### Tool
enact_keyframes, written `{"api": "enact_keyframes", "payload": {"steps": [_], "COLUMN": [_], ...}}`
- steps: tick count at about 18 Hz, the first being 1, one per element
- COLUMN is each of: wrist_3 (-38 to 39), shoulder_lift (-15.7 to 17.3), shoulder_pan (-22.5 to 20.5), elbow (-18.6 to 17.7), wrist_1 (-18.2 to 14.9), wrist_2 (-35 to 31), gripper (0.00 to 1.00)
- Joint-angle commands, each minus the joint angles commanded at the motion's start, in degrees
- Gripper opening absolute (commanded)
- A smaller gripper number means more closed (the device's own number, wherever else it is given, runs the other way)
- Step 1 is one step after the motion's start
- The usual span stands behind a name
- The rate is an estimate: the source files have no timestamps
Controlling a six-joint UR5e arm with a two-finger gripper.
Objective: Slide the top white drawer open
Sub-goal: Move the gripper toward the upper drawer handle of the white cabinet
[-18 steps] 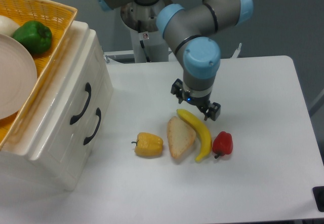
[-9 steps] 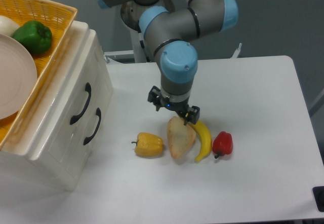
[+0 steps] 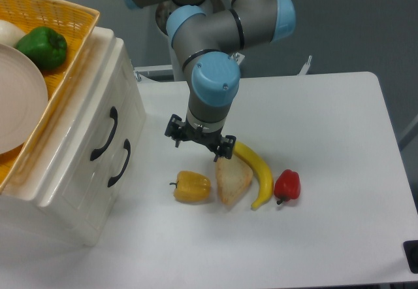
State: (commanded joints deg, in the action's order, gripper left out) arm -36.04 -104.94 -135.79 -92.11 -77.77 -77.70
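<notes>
Gripper (image 3: 199,141) with jaws spread and empty over bare table (image 3: 326,138), just above bread (image 3: 232,181) and yellow pepper (image 3: 192,187), top drawer (image 3: 98,129) shut at left — open tabletop between them, basket (image 3: 62,53) cut off by frame edge.

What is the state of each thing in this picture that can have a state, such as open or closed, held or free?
top white drawer: closed, handle untouched.
lower drawer: closed.
gripper: open, empty, above the table between cabinet and food.
basket: on the cabinet, holding a plate and a green pepper.
yellow pepper: lying free on the table.
bread: lying free, beside the banana.
banana: lying free.
red pepper: lying free.
</notes>
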Motion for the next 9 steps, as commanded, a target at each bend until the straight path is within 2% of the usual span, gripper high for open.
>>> {"api": "enact_keyframes", "payload": {"steps": [9], "wrist_3": [5.36], "shoulder_lift": [0.44], "shoulder_pan": [0.26], "elbow": [2.2], "wrist_1": [-3.0], "wrist_2": [7.47], "gripper": [1.0]}}
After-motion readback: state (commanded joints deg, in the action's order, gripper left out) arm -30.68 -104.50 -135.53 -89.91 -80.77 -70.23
